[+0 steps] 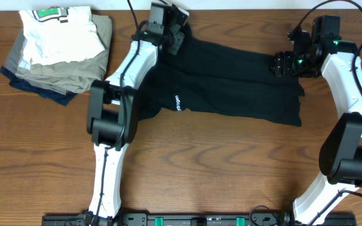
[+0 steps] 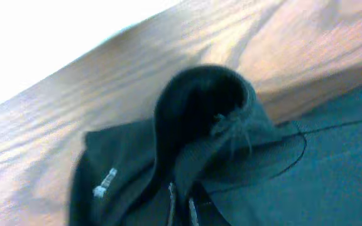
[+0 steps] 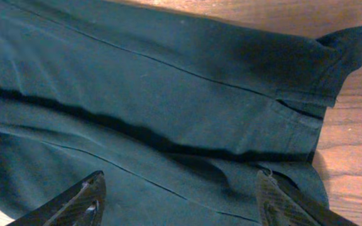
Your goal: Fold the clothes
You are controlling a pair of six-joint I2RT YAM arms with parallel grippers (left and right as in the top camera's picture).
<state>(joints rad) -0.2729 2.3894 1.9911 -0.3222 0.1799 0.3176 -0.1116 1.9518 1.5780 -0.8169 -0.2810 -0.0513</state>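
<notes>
At ten o'clock on the table, the pile of folded clothes is lying well apart from the work. The left gripper is reaching to about twelve o'clock, sitting over the waist end of the black pants. Its own camera is showing a raised hump of dark cloth beside a white tag, and it is clenching the cloth. The pants are lying spread across the middle, running from twelve o'clock toward three o'clock, with a small white logo facing up. At two o'clock the right gripper is hovering over the leg cuffs, its fingers spreading wide with nothing between them. The step in hand is looking like taking both ends to fold the pants. Doing it well is calling for pinching through both layers at the cuffs, getting a matching hold at the waist, then lifting both ends level so the cloth is not dragging or twisting. Counting: one pair of pants, one tag, one logo, one pile showing three garments, two grippers.
</notes>
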